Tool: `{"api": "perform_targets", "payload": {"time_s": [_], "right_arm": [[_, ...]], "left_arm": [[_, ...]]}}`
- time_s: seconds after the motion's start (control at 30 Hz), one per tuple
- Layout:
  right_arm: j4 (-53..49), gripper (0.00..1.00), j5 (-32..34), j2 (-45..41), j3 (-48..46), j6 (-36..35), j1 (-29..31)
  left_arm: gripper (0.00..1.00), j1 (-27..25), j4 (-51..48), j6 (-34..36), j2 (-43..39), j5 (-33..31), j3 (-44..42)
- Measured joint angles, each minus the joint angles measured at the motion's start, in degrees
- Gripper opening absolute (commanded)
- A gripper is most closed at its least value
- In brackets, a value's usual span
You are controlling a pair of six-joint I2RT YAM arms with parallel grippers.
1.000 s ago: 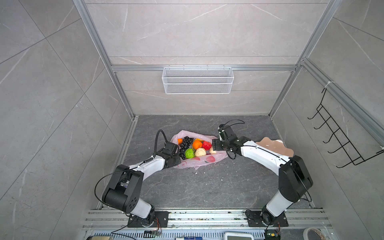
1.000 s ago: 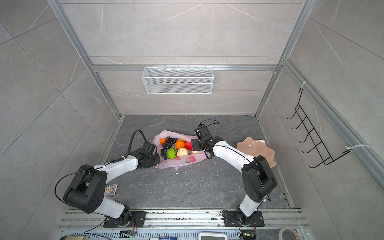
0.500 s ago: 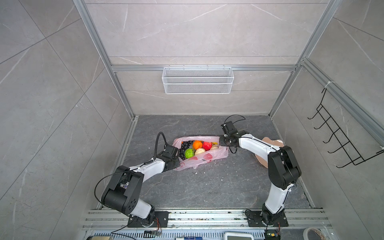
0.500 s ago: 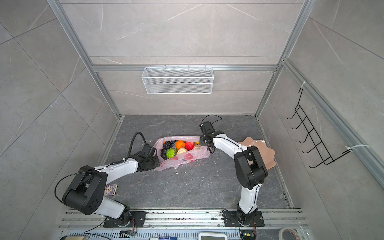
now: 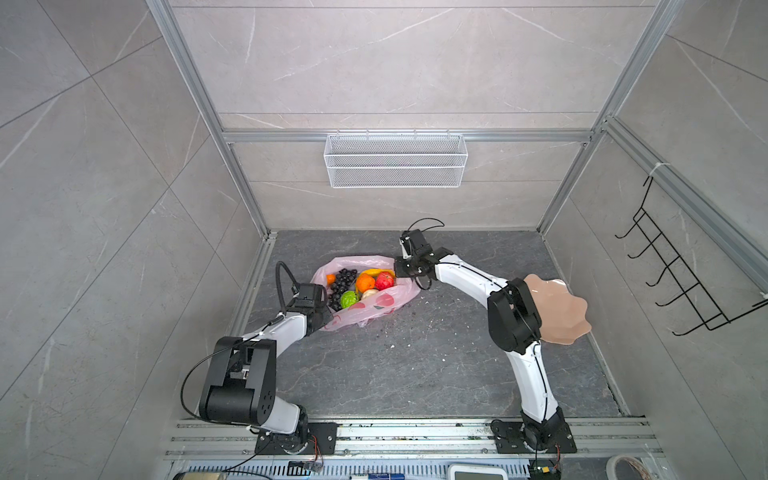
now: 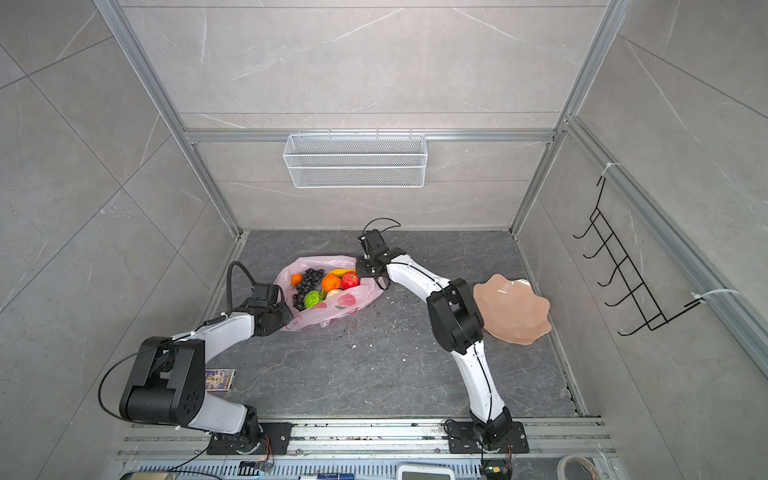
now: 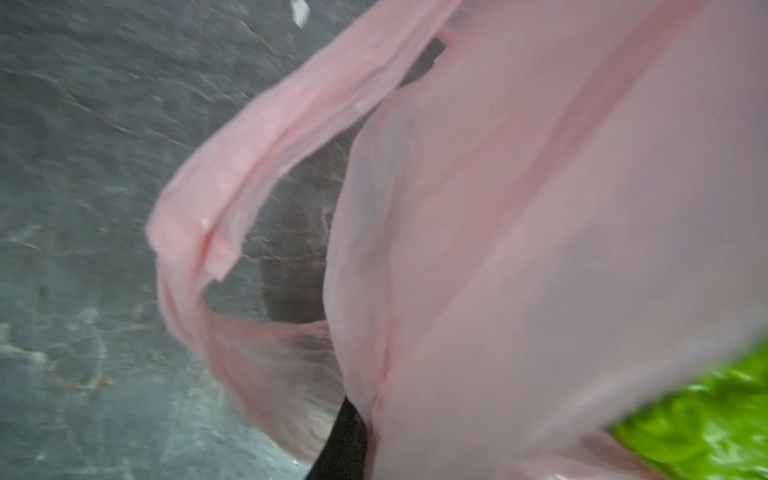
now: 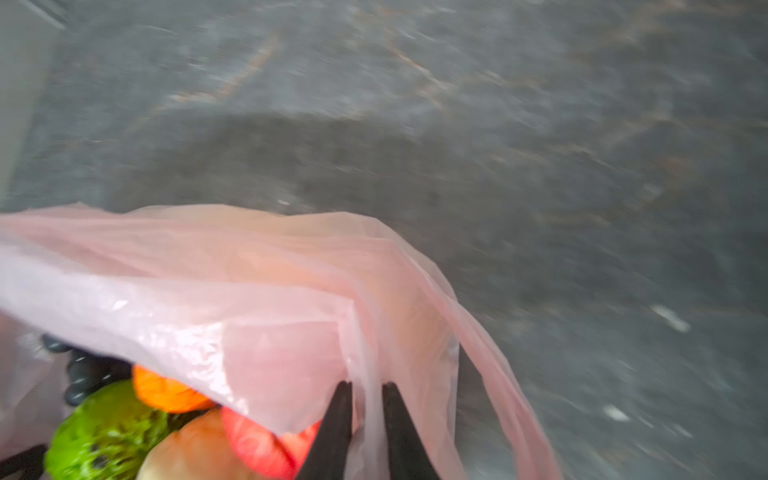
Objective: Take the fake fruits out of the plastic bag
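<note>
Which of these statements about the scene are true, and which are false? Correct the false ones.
1. The fake fruits lie inside the plastic bag. True.
2. The right end effector pinches the bag's film. True.
3. The red apple sits on the peach plate. False: it lies in the bag with the other fruits.
4. The wire basket stands on the floor. False: it hangs on the back wall.

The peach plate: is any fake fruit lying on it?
No, the visible surface of the peach plate is bare, and the fake fruits sit inside the plastic bag.
</note>
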Motion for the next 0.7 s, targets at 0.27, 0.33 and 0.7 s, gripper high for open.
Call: {"api": "perform_targets", "payload": {"time_s": [0.27, 0.33, 0.7], "right_arm": [[-3.80, 0.38, 1.40, 1.07, 2.62, -1.14, 0.50], [-4.39, 0.46, 1.70, 1.07, 2.62, -1.62, 0.17], [-7.23, 0.72, 2.27, 0.31, 2.47, -2.05, 0.02]], "left_arm": [[0.13, -3.50, 4.96, 0.50, -2.05, 4.90, -4.24], [0.14, -4.79, 5.27, 0.63, -2.05, 5.81, -5.31], [0.15, -5.55, 5.75, 1.97, -2.05, 6.38, -6.73]]}}
